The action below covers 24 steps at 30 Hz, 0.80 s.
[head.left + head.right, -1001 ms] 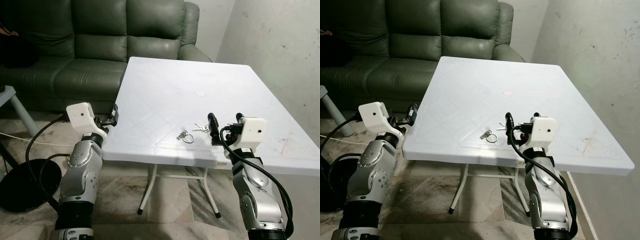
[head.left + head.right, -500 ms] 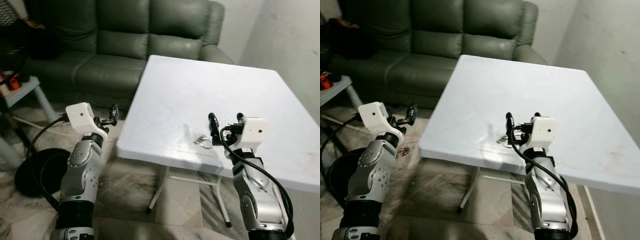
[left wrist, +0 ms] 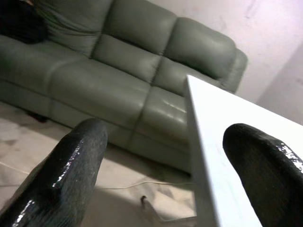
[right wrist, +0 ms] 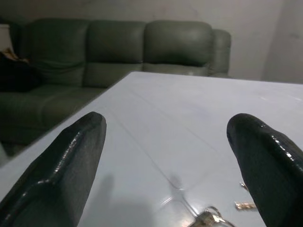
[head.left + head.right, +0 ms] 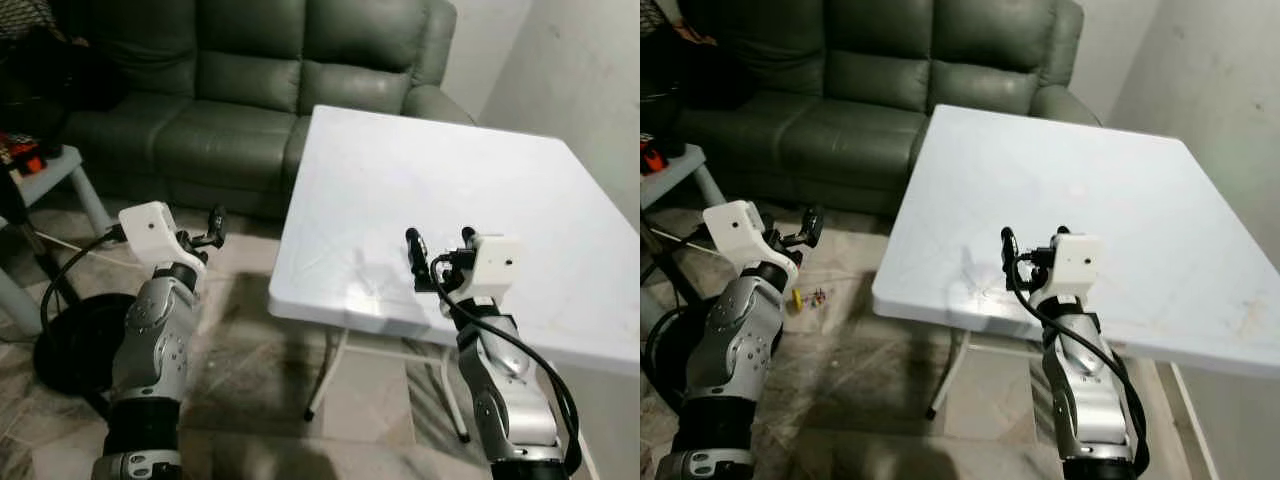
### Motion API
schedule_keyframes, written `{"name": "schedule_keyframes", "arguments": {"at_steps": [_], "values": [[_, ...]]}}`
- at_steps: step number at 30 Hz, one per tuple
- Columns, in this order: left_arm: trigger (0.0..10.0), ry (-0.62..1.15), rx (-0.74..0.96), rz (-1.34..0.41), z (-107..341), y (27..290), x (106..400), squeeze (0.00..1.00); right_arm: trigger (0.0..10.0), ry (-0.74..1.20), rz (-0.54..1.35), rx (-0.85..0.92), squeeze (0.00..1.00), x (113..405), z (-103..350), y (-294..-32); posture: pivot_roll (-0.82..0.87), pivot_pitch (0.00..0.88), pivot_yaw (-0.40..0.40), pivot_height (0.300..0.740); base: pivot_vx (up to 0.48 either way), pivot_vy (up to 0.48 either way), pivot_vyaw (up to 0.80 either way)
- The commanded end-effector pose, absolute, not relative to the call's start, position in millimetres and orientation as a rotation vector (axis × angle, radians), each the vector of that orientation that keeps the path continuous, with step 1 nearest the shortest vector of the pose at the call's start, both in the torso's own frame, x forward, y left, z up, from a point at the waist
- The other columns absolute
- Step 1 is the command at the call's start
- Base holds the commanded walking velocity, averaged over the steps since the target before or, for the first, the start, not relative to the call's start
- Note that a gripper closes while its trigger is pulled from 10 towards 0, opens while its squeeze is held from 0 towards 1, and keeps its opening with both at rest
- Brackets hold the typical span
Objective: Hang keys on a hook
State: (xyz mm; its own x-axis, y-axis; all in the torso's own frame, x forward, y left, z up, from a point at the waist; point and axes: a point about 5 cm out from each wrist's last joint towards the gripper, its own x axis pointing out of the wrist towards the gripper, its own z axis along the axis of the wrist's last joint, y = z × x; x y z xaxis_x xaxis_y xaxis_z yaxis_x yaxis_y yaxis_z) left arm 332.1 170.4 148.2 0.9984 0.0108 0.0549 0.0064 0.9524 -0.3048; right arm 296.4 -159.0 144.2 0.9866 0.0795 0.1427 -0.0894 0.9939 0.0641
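White plastic makes up the folding desk (image 5: pixel 480 190), square-topped and set against a grey wall, with a dark green leather sofa (image 5: pixel 250 90) just behind its far edge. The right claw (image 5: pixel 440 258) hovers over the near part of the desk, its two black fingers (image 4: pixel 71 161) spread wide with nothing between them. Seen from the right wrist, the keys (image 4: pixel 208 218) lie flat on the desktop just ahead of and below that claw, a ring with two small keys (image 4: pixel 246 205) resting a little apart to the side; from the head views they are hidden behind the claw and its white wrist housing.

Off the desk's left edge, the left claw (image 5: pixel 205 232) is held up over the tiled floor (image 5: pixel 870 370), fingers (image 3: pixel 66 165) likewise parted wide and empty, pointing toward the sofa with the desk's edge running past one fingertip. A few small coloured bits (image 5: pixel 805 297) lie on the floor near the left arm. A black round base (image 5: pixel 60 340) sits on the floor at the far left.
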Motion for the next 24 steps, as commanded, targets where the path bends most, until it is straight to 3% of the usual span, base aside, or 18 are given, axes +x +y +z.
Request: {"name": "schedule_keyframes", "arguments": {"at_steps": [1,20,24], "values": [[10.0,-0.055,-0.297,0.004,149.1,170.6,333.0,0.0,10.0,-0.145,0.07,0.073,0.0,295.5,146.1,-160.9,-0.08,0.014,-0.072,0.74,0.0,0.27,0.0],[10.0,-0.054,-0.281,-0.023,146.4,166.6,329.6,0.0,10.0,-0.134,0.083,0.069,0.0,294.1,144.6,-158.9,-0.08,0.004,-0.076,0.74,0.0,0.014,0.0],[10.0,-0.053,-0.279,-0.032,146.3,165.8,328.8,0.0,10.0,-0.133,0.086,0.07,0.0,294.3,144.4,-157.6,-0.08,0.003,-0.076,0.74,0.292,0.0,0.0]]}}
